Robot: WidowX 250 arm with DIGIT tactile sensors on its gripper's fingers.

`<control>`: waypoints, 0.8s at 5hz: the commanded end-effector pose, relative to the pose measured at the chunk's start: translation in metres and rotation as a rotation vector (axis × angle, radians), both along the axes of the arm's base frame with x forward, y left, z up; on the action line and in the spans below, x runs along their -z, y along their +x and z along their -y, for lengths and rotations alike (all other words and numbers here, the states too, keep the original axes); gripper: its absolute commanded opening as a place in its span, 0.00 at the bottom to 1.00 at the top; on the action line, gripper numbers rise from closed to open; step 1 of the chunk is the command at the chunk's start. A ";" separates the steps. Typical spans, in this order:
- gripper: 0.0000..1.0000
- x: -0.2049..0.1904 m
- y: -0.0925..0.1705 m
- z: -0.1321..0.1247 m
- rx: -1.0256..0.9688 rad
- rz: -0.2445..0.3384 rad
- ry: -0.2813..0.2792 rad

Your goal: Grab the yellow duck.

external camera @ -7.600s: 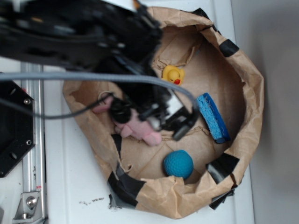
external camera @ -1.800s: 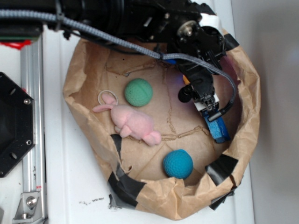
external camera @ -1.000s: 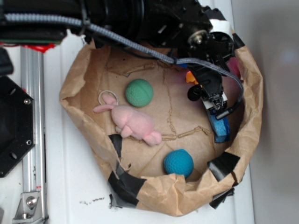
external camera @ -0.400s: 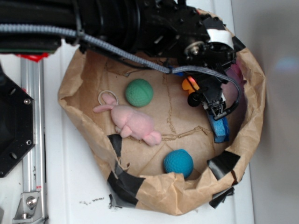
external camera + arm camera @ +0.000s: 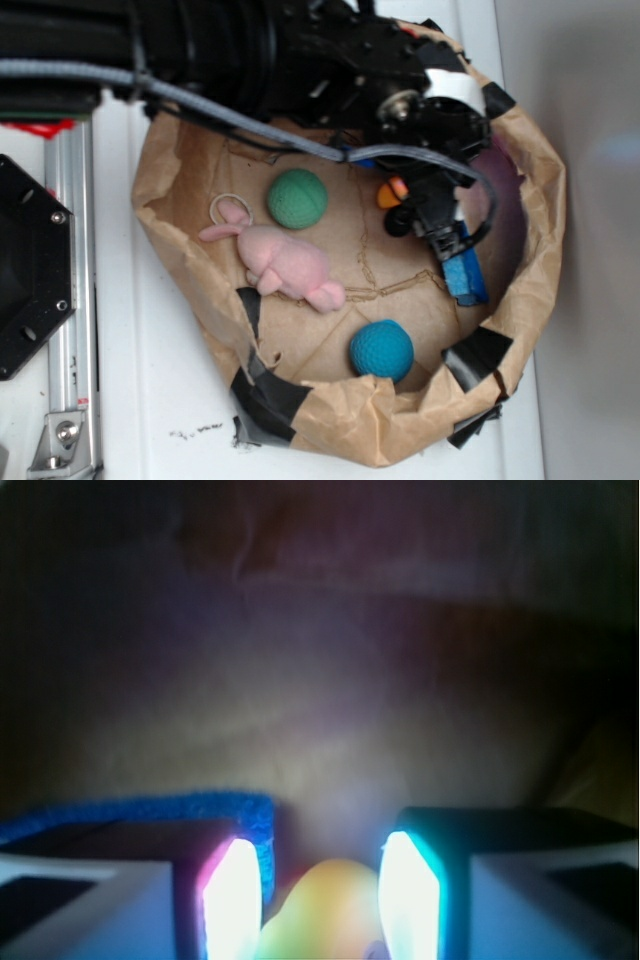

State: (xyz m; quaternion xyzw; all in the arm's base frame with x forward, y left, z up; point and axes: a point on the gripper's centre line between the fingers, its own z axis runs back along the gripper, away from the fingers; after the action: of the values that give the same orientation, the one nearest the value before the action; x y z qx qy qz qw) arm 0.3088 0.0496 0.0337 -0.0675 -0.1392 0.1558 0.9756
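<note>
The yellow duck [image 5: 325, 915] shows in the wrist view as a blurred yellow lump between the two lit fingers, touching both pads at the frame's bottom edge. In the exterior view only an orange-yellow bit of the duck [image 5: 391, 192] peeks out beside the black wrist, at the upper right of the paper bag's floor. My gripper [image 5: 418, 222] reaches down into the bag from the top; the gripper [image 5: 318, 845] is shut on the duck.
A brown paper bag [image 5: 540, 200] with black tape walls in everything. Inside lie a green ball [image 5: 297, 198], a pink plush bunny [image 5: 290, 262], a teal ball [image 5: 381, 350] and a blue sponge [image 5: 462, 270], which sits just beside the left finger [image 5: 140, 808].
The gripper travelled from the bunny to the bag's upper right and came down over the duck. In the last half second it shifted slightly left, the duck's orange bit moving with it.
</note>
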 end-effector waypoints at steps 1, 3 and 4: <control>0.00 -0.019 -0.013 -0.002 0.041 0.032 0.001; 0.00 -0.032 -0.015 0.001 0.049 0.054 -0.008; 0.00 -0.034 -0.014 0.001 0.052 0.058 -0.005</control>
State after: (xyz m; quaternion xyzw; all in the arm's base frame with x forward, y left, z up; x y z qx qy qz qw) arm 0.2877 0.0391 0.0413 -0.0843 -0.1234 0.1362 0.9793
